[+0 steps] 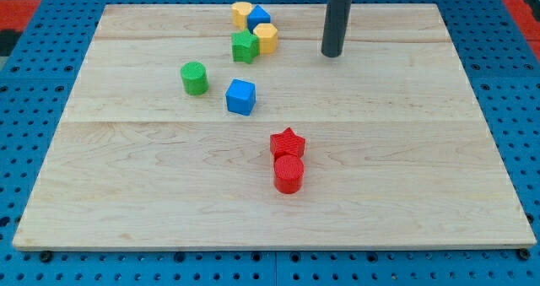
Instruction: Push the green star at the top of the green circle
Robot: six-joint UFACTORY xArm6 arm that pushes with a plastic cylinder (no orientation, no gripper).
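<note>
The green star sits near the view's top, touching a yellow block on its right. The green circle stands apart, lower and to the left of the star. My tip rests on the board to the right of the star, with the yellow block between them, touching no block.
A blue block and a second yellow block crowd just above the star. A blue cube lies right of the green circle. A red star and a red circle sit together at the centre bottom. The wooden board lies on a blue pegboard.
</note>
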